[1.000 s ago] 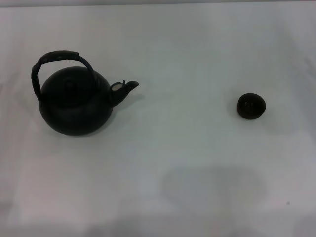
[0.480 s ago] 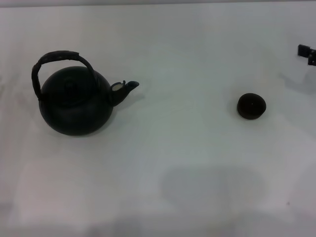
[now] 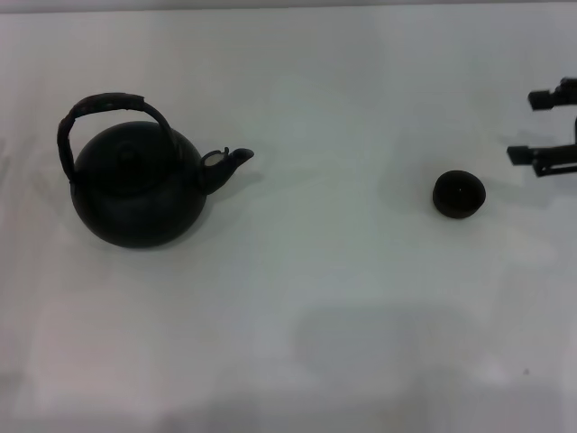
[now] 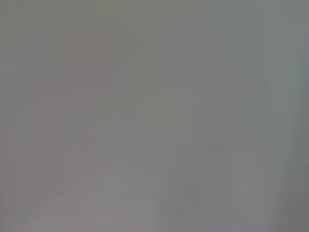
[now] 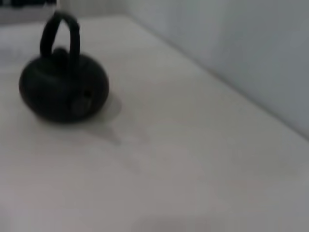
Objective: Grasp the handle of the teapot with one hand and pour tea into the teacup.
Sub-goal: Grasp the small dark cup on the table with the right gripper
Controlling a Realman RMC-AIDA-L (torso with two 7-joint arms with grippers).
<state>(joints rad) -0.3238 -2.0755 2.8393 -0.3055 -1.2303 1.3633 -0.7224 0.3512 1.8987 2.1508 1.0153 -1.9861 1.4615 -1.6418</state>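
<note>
The teapot (image 3: 137, 189) is a round matte black pot on the white table at the left, its short spout pointing right. Its handle (image 3: 104, 106) is a dark wrapped hoop standing upright over the lid. The teacup (image 3: 459, 194) is a tiny black cup at the right, standing alone. My right gripper (image 3: 534, 126) reaches in from the right edge, open and empty, just right of and behind the teacup, not touching it. The right wrist view shows the teapot (image 5: 63, 87) and its handle (image 5: 60, 29) far off. My left gripper is out of view.
The white table (image 3: 343, 298) stretches between teapot and teacup. The left wrist view shows only a plain grey surface (image 4: 154, 116). In the right wrist view a pale wall (image 5: 241, 53) rises along the table's far edge.
My right gripper has come into the head view from the right edge and moved left toward the teacup. The teapot and teacup have not moved.
</note>
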